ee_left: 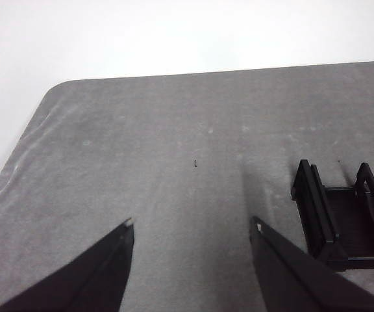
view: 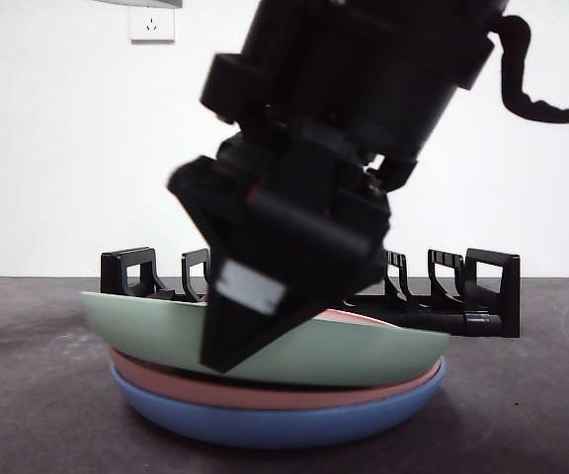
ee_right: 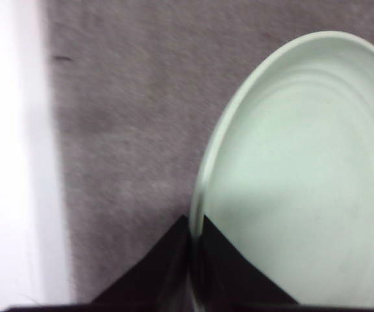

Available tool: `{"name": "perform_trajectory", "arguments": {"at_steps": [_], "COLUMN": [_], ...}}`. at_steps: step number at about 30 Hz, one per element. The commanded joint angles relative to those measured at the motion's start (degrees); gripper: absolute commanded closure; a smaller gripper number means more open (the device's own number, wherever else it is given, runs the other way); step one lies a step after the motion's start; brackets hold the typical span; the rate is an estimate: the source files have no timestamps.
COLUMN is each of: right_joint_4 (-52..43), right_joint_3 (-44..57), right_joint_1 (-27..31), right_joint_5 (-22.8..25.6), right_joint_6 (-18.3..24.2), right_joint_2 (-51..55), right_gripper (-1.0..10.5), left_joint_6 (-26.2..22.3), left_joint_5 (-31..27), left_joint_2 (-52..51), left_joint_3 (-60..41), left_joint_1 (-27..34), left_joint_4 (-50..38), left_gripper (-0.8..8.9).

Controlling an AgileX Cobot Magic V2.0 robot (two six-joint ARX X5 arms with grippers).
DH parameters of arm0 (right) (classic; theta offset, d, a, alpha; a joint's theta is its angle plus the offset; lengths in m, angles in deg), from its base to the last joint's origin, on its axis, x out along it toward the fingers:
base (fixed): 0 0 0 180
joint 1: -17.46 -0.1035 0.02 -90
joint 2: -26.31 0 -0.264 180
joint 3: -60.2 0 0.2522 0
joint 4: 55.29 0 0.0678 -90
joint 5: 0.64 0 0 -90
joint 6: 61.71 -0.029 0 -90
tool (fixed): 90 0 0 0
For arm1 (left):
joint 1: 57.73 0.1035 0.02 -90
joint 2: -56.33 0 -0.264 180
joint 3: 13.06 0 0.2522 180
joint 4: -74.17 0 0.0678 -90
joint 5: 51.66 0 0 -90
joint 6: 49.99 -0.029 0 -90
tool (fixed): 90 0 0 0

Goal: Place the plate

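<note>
Pinching the rim of the green plate (view: pixel 364 348) at one edge only, the right gripper (view: pixel 227 363) tilts it over the pink plate (view: pixel 265 392) and blue plate (view: pixel 284 420), so it may slip loose before reaching the rack (view: pixel 472 291), while the left gripper (ee_left: pixel 192 235) waits spread.

Front view: low, at tabletop (view: pixel 522 415) height, facing level across to the white wall; very near a stack of plates, green plate (view: pixel 364 351) uppermost, black rack (view: pixel 472 286) behind. Left wrist view: high, angled down over the left hand (ee_left: pixel 192 227), far from the surface, taking in the rack's end. Right wrist view: close, steeply down past the right hand (ee_right: pixel 193 224); shares the green plate's rim with the front view.
</note>
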Motion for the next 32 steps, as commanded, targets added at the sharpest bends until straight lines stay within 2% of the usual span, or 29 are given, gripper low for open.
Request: {"name": "perform_trajectory", "arguments": {"at_steps": [1,6,13,18,32], "right_joint_4": [-0.59,-0.50,-0.35,-0.33,-0.57], "right_joint_3": [-0.46,-0.46,-0.46,-0.46,-0.50], "right_joint_1": [-0.83,-0.83,-0.83,-0.83,-0.83], "right_joint_5": [-1.92,-3.82,-3.63,-3.56,-2.71], "right_joint_6": [-1.01,-1.05,-1.01,-0.98,-0.72], "right_joint_2": [-1.25,-1.55,-1.55,-1.55,-1.55], "right_gripper": [9.3,9.3,9.3,8.5,8.1], "left_joint_6": [0.24,0.22,0.22,0.22,0.22], "left_joint_5": [0.00,0.00,0.00,0.00,0.00], "left_joint_2": [0.33,0.33,0.33,0.33,0.33], "left_joint_3": [1.20,1.20,1.20,1.20,1.20], "left_joint_1": [0.00,0.00,0.00,0.00,0.00], "left_joint_4": [-0.46,-0.46,-0.46,-0.48,-0.48], "left_gripper": [5.32,5.32,5.32,5.32,5.32]}}
